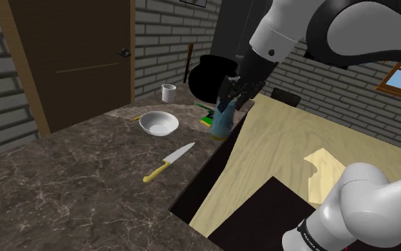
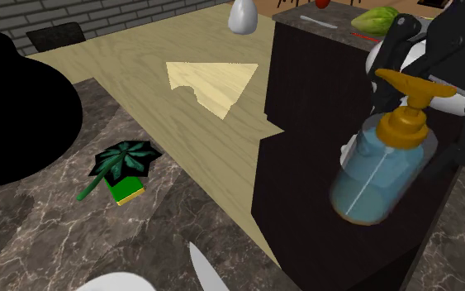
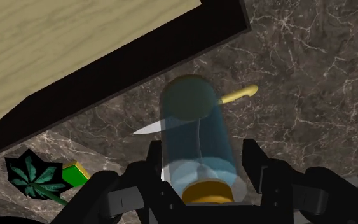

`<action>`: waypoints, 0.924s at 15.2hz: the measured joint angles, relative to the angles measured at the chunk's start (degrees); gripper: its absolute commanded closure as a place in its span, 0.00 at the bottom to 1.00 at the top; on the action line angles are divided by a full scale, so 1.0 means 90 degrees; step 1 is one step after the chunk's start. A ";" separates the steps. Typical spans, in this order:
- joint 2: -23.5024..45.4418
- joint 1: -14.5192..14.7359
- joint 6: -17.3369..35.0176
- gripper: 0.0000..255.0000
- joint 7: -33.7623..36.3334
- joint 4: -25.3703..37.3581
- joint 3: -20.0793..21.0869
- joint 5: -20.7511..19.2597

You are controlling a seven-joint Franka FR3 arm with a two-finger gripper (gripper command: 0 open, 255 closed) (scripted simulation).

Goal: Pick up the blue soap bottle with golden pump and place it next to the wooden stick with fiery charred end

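Gripper (image 3: pixel 203 151) pinches the blue soap bottle (image 2: pixel 383 174) clear of the desk (image 1: pixel 85 178), the carry toward the stick (image 1: pixel 190 63) likely next.

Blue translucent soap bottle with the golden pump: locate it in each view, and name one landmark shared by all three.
Shoulder view: blue translucent soap bottle at upper centre, right of the white bowl.
Second exterior view: at the right, tilted, before the dark cabinet side.
Wrist view: clasped by the black gripper.
Shared landmark: the yellow-handled knife.
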 measured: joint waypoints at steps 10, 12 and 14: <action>-0.0284 0.0474 -0.0295 1.00 0.1463 0.0080 0.1252 0.0479; -0.0332 0.0577 -0.0395 1.00 0.1802 0.0159 0.1540 0.0591; -0.0280 0.0625 -0.0477 1.00 0.2086 0.0316 0.1789 0.0659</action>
